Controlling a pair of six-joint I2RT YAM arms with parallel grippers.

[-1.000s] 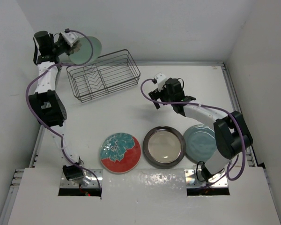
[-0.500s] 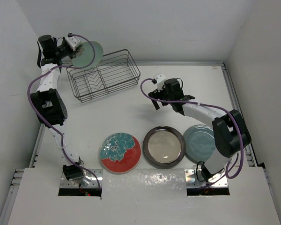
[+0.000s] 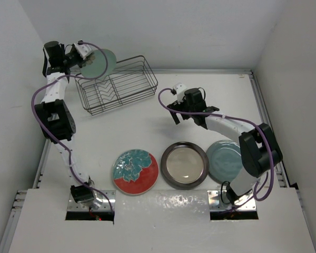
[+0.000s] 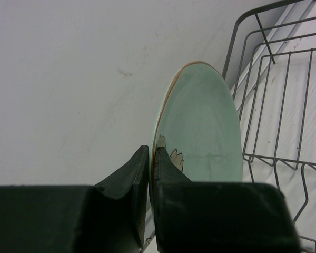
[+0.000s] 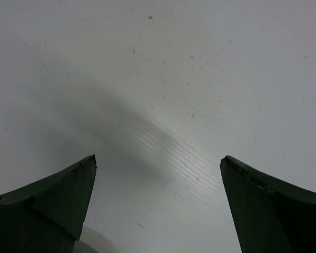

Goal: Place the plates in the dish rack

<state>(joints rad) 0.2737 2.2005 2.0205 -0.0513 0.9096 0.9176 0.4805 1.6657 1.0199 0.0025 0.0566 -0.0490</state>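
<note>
Mint-green plate (image 4: 205, 126): on edge, upper left of frame, over the dish rack's (image 3: 147, 74) upper-left rim, rim clamped in left pincer (image 4: 151, 158). Right pincer (image 5: 158, 158): spread wide, empty, frame centre. Red floral plate (image 3: 135, 171), brown-rimmed plate (image 3: 184, 164), blue-teal plate (image 3: 225, 160): flat on table (image 3: 147, 126), lower frame.

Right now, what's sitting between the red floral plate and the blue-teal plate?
The cream plate with the dark brown rim lies flat between the red floral plate and the blue-teal plate, seen in the top external view, with just its edge in the right wrist view.
</note>
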